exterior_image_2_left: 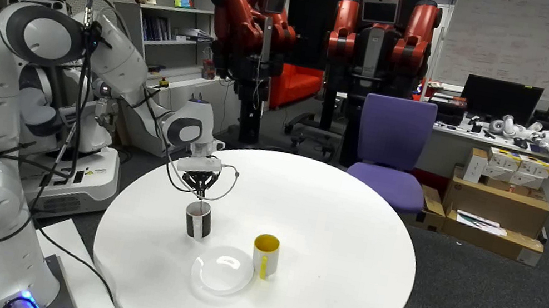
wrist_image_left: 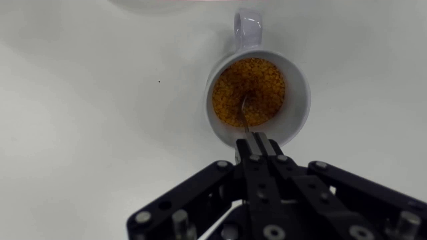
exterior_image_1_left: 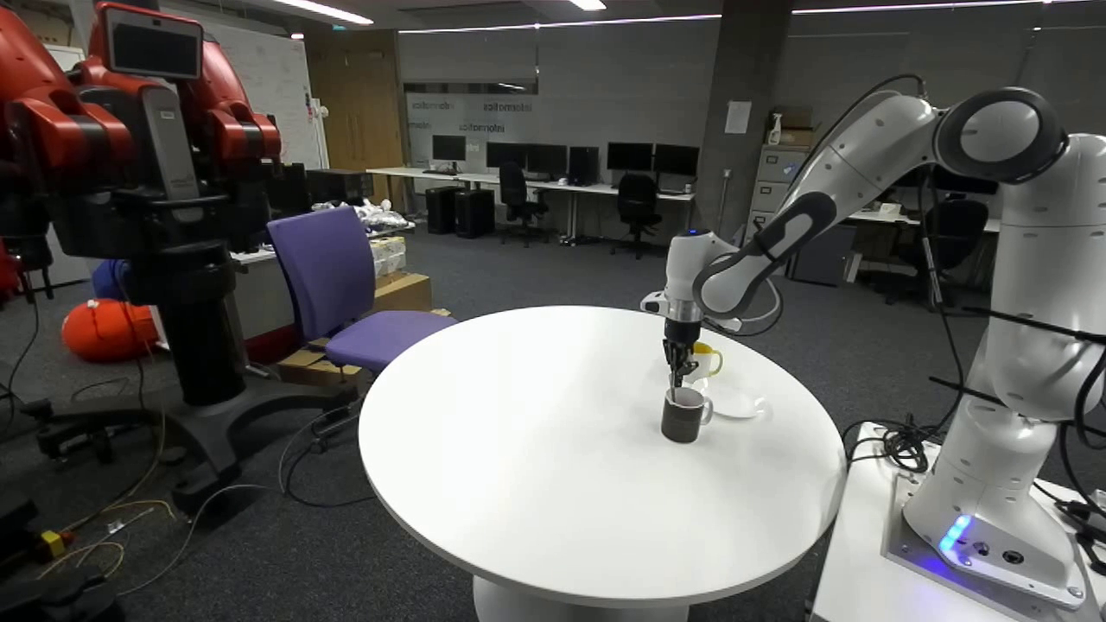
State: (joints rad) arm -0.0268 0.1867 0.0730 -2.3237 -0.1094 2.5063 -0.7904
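Gripping thin metal utensil (wrist_image_left: 245, 118) w/ hand (wrist_image_left: 256, 134) nearly closed on it, hiding upper end. Standing approx. vert. in amber contents (wrist_image_left: 267, 76) of dark mug (exterior_image_1_left: 680, 424) on table (exterior_image_1_left: 518, 449), leaving lower tip's shape unclear. Blocking pt. of yellow-lined mug (exterior_image_1_left: 702, 366) in an exterior view; cutting off all but edge of plate (exterior_image_2_left: 222, 276) atop wrist view.

A robotics lab, equipped in part like an office.
A red two-armed robot (exterior_image_2_left: 375, 47) and its twin (exterior_image_2_left: 267, 37) stand at upper center in an exterior view, with a whiteboard (exterior_image_2_left: 525, 46) at upper right. In an exterior view, a white robot arm (exterior_image_1_left: 877, 155) occupies the right side, while computer monitors (exterior_image_1_left: 546, 161) and black office chairs (exterior_image_1_left: 638, 197) line a long desk (exterior_image_1_left: 596, 188) at upper center beneath mirrored "informatics" lettering (exterior_image_1_left: 507, 107).
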